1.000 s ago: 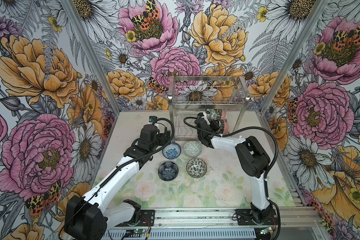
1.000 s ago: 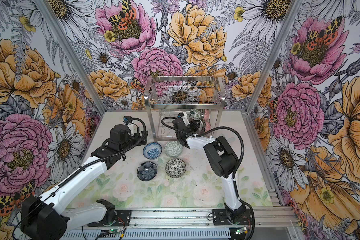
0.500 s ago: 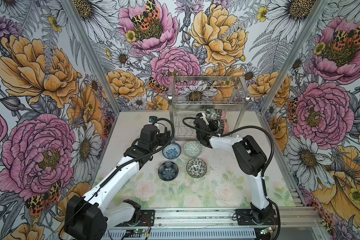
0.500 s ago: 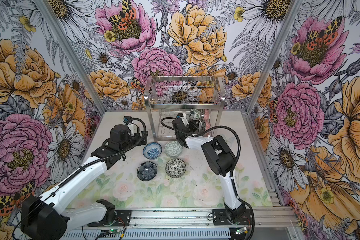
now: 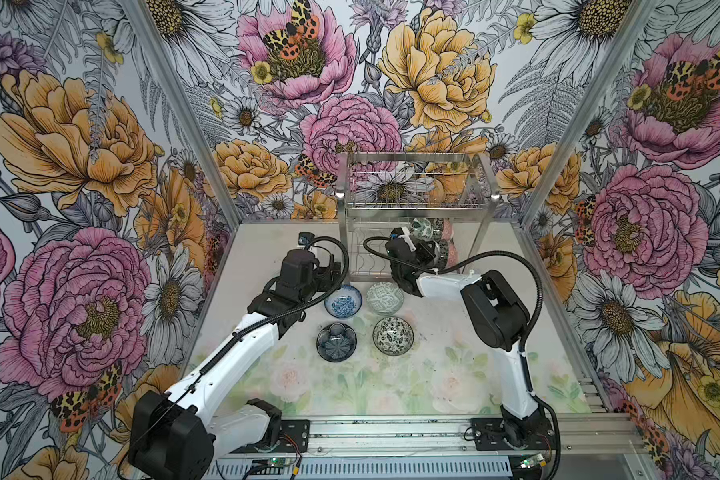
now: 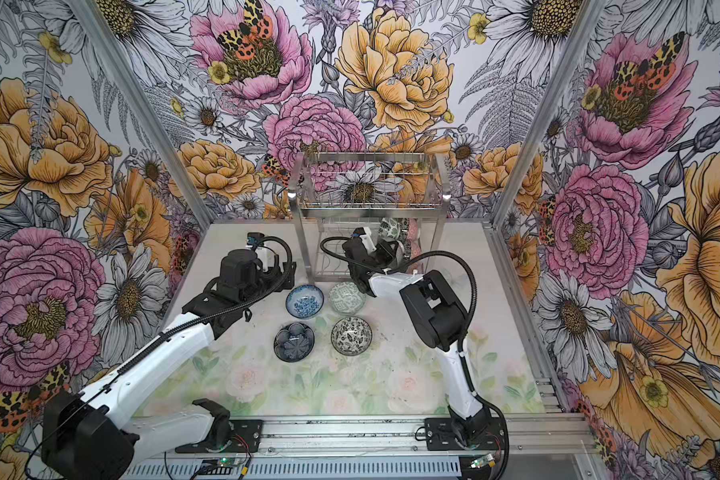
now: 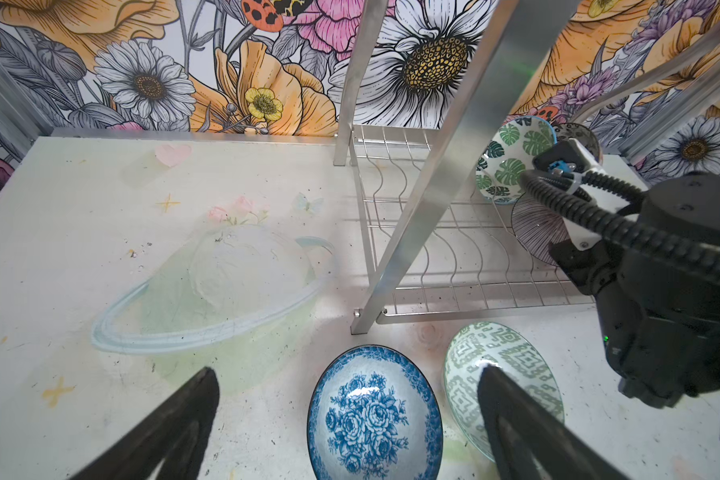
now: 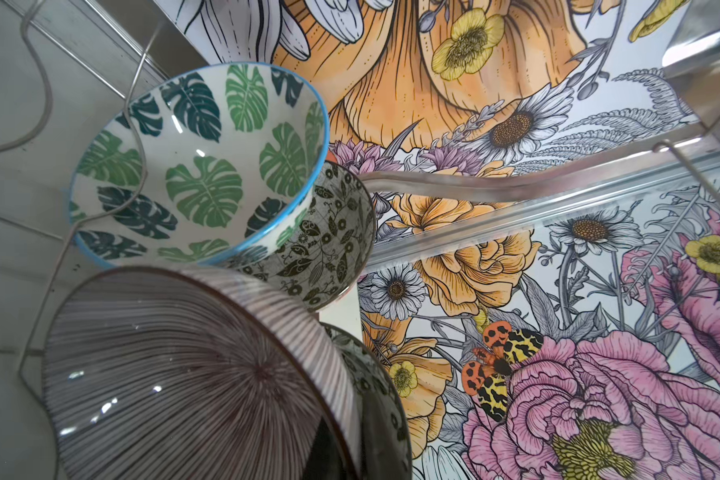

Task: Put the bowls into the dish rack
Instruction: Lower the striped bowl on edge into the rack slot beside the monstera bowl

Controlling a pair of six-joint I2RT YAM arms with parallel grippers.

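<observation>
Four are counted on the surface [image 5: 454, 374]: one blue-flowered bowl [image 5: 342, 302], one green-patterned bowl [image 5: 385, 297], one dark bowl [image 5: 336, 342] and one black-and-white bowl [image 5: 393, 335]. One dish rack [image 5: 416, 208] is counted at the far edge. On its lower tier at least four more are made out, among them one leaf-patterned bowl [image 8: 200, 166] and one striped bowl [image 8: 184, 374]; the total cannot be told.

Readable text: none in any view.
Bowls [image 5: 342, 302]: painted patterns only, no lettering.
Dish rack [image 5: 416, 205]: bare metal, no legible mark.
Brands and numbers: none can be made out.
</observation>
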